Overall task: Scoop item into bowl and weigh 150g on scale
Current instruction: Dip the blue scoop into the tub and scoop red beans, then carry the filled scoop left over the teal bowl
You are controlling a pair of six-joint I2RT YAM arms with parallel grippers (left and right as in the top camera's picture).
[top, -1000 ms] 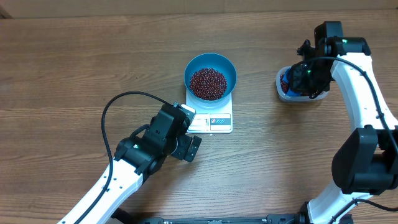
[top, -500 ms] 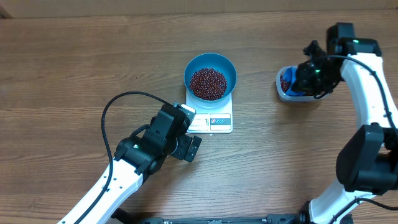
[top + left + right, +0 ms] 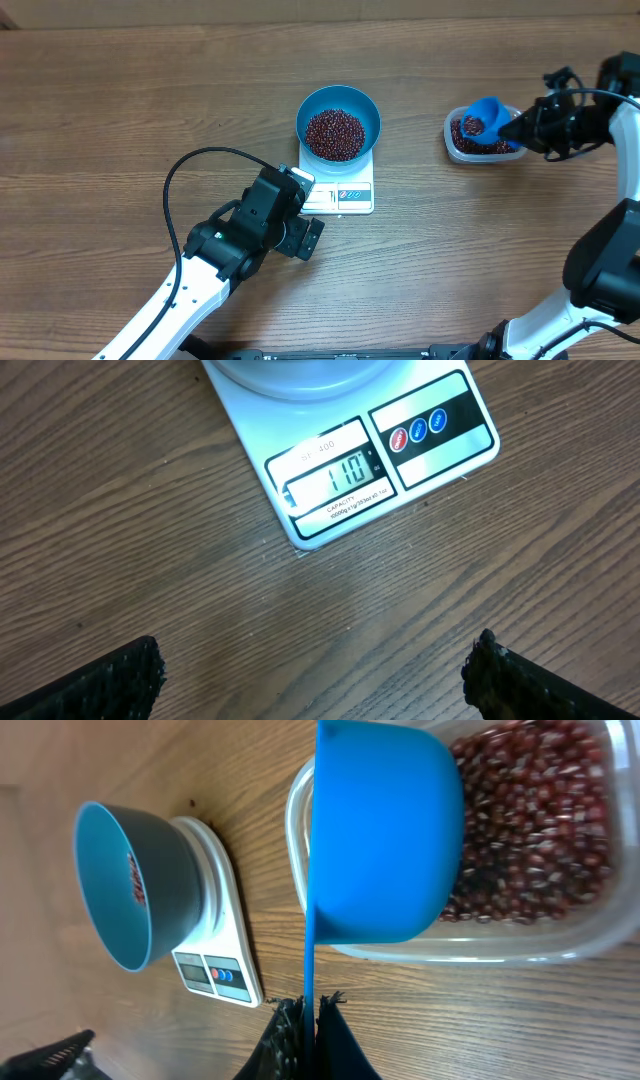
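While left fingers (image 3: 100, 680) hang spread near the scale (image 3: 340, 470), right fingers (image 3: 340, 1040) pinch the scoop (image 3: 385, 840).

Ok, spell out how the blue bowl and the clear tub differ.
The bowl is round and opaque blue; the tub is clear and rounded-rectangular. The bowl sits on the scale; the tub stands directly on the table. The scoop hangs over the tub; nothing is above the bowl. Both hold red-brown beans.
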